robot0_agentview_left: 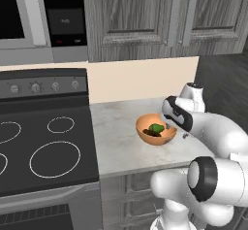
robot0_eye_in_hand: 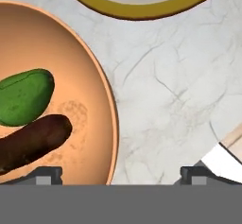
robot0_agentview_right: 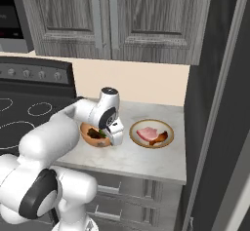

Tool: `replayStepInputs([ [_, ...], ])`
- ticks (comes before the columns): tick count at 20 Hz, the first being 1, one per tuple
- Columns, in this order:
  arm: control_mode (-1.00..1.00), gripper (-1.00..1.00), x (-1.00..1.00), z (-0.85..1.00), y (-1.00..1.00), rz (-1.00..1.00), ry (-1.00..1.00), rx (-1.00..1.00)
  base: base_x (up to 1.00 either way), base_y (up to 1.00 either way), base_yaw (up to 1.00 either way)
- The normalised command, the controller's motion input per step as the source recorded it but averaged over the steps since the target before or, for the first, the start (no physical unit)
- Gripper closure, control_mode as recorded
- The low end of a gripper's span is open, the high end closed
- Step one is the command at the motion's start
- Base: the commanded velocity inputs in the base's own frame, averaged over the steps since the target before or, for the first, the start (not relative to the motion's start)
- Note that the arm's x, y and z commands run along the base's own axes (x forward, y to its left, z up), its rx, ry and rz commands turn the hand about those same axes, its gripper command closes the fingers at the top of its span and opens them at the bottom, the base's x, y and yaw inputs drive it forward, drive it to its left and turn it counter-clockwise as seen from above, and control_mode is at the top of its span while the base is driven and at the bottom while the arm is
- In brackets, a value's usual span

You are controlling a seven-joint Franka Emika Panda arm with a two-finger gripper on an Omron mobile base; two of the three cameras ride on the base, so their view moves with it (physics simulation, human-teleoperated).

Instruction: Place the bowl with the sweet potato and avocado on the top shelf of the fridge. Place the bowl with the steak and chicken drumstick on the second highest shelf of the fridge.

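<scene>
The orange bowl (robot0_agentview_left: 156, 129) with the avocado (robot0_eye_in_hand: 24, 96) and the dark brown sweet potato (robot0_eye_in_hand: 33, 142) sits on the marbled surface (robot0_agentview_left: 116, 141), between the stove (robot0_agentview_left: 43, 141) and the second bowl (robot0_agentview_right: 152, 133). The avocado lies just beside the sweet potato, both toward one side of the bowl's floor. The second bowl, yellow-rimmed, holds the steak (robot0_agentview_right: 145, 134) and the chicken drumstick (robot0_agentview_right: 159, 138) and stands just beside the orange one, nearer the dark fridge side (robot0_agentview_right: 215, 103). The hand (robot0_eye_in_hand: 120, 173) hangs low over the orange bowl's rim, its fingers spread wide apart: one tip (robot0_eye_in_hand: 47, 175) is over the inside of the bowl, the other (robot0_eye_in_hand: 194, 175) over bare surface outside it. Nothing is gripped. Grey wall cabinets (robot0_agentview_right: 107, 15) hang above.
</scene>
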Motion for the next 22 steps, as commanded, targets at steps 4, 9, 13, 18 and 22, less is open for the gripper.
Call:
replayStepInputs([
  [4, -1.0, -1.0, 0.32, -0.43, -0.04, -0.12, 0.02, 0.02, 0.0, 0.0, 0.0],
  [9, -1.0, -1.0, 0.33, -0.41, 0.0, -0.09, 0.0, 0.01, 0.0, 0.0, 0.0],
  [13, -1.0, 1.0, 0.23, -0.35, 0.0, -0.08, 0.0, 0.01, 0.0, 0.0, 0.0],
  [18, -1.0, 1.0, 0.0, -0.02, 0.0, -0.01, 0.0, 0.01, 0.0, 0.0, 0.0],
  [22, -1.0, 1.0, -0.11, 0.0, 0.0, 0.0, 0.0, 0.01, 0.0, 0.0, 0.0],
])
